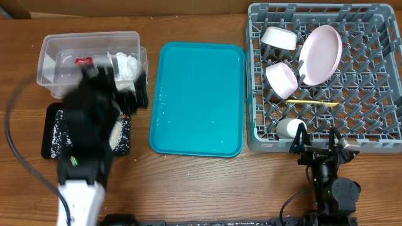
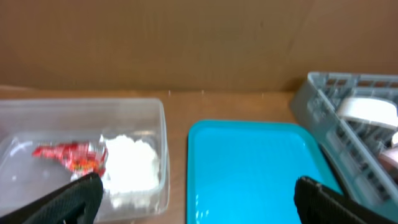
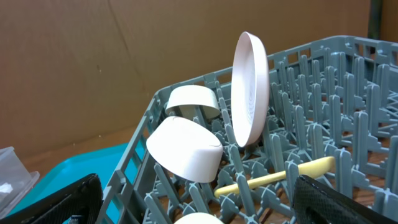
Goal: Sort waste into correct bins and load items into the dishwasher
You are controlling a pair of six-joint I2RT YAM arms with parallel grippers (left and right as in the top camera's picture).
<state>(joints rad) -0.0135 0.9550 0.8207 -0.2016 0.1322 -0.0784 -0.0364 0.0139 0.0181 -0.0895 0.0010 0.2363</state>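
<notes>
The clear tub (image 1: 50, 45) at the far left holds the red-and-silver wrapper (image 2: 71, 155) and the white napkin (image 2: 130, 165). The black tray (image 1: 51, 135) in front of it holds rice grains (image 1: 117, 133). My left gripper (image 1: 130, 94) is open and empty over the tub's right end. The grey dish rack (image 1: 383, 135) holds the plate (image 1: 321, 53), two bowls (image 1: 280, 37) (image 1: 281, 80), the cup (image 1: 289, 128) and the yellow spoon (image 1: 311, 102). My right gripper (image 1: 317, 139) is open and empty at the rack's front edge. Carrot and brown scrap are hidden.
The teal serving tray (image 1: 198, 97) lies bare between the bins and the rack, with a few pale specks on it. A black cable (image 1: 16, 147) curves along the table's left side. A cardboard wall stands behind the table.
</notes>
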